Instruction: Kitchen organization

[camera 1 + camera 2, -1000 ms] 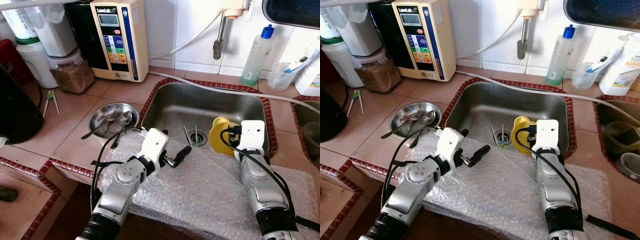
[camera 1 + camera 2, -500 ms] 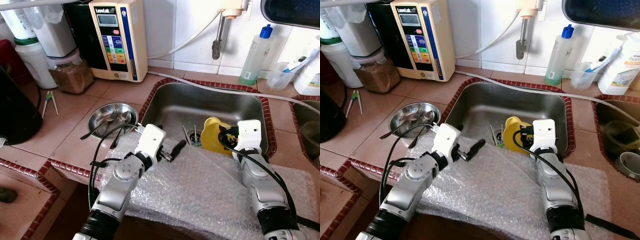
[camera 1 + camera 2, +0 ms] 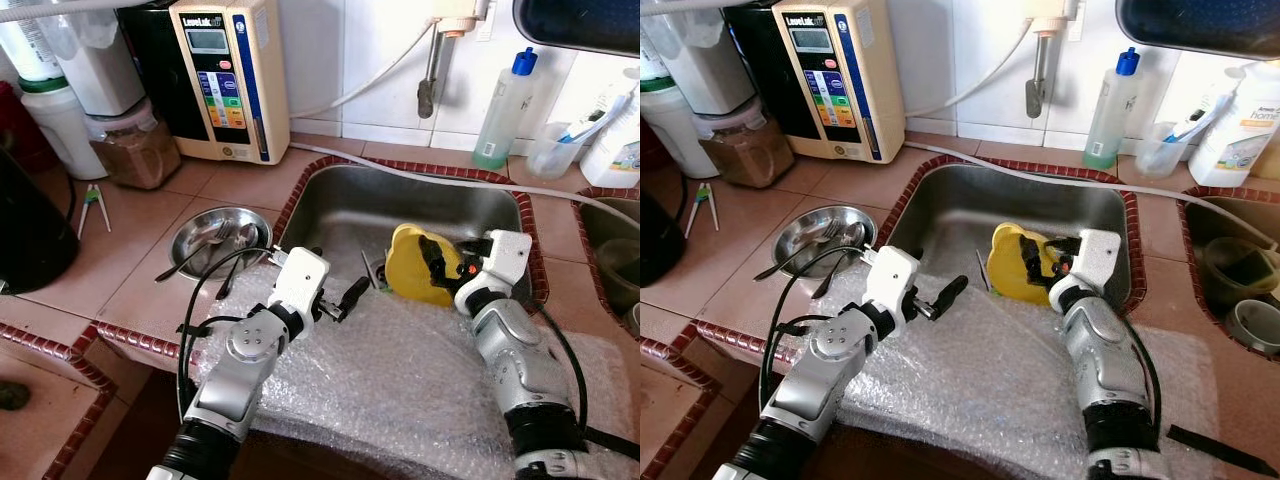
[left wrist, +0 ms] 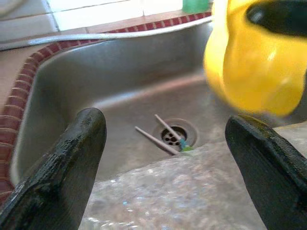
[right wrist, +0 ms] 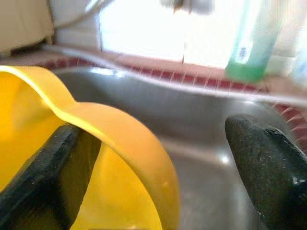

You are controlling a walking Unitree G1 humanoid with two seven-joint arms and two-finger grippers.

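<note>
The right arm is bent upward from the lower edge of the head views, forearm over the bubble wrap, its wrist turned toward the robot's left over the front of the sink. The right gripper is seen against a yellow cup, which is tilted above the sink basin near the front rim. In the right wrist view one finger lies inside the cup while the other finger stands well outside it, so the jaws are spread wide; whether the cup wall is pinched cannot be told.

The left arm is raised across the wrap, elbow low, wrist pointing toward the sink. The left gripper hovers at the wrap's far edge, fingers set wide apart with nothing between them, as confirmed in the left wrist view.

The left wrist view further shows the drain with two chopstick-like sticks lying across it, and the cup blurred beside them. The head views add the counter surroundings: a steel bowl holding cutlery left of the sink, a water ioniser against the wall, and a green-liquid bottle behind the sink.
</note>
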